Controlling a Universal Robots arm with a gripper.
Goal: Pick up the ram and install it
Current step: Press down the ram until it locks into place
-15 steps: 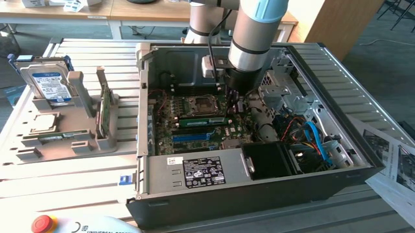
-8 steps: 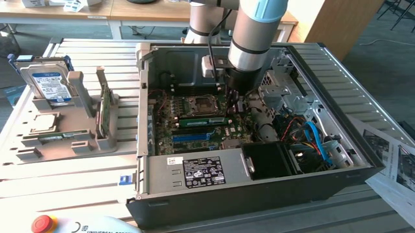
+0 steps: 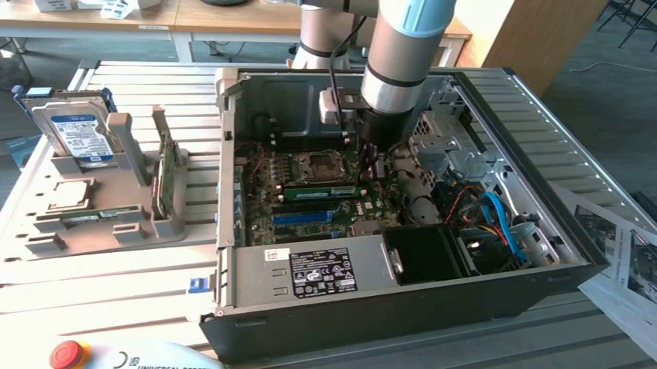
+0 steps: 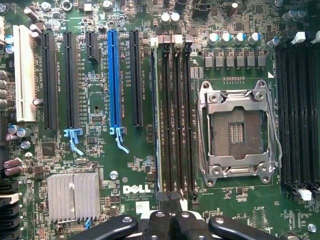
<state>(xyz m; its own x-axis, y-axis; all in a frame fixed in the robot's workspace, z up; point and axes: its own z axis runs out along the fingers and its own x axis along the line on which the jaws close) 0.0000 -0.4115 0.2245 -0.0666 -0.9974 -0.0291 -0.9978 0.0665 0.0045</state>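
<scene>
Fingers (image 4: pixel 167 220) closed at lower centre, over the ram (image 4: pixel 158 120) standing in its motherboard (image 4: pixel 100 150) slot; seating step. Looks like it needs firm, straight downward pressure.

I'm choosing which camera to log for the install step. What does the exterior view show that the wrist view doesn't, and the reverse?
Exterior view alone: the whole open computer case, the robot arm reaching down into it, the grey parts tray on that view's left with the hard drive standing in it, and the power supply.

Wrist view alone: close board detail, including the white slot.

Both: the motherboard with its CPU socket and blue slot.
</scene>
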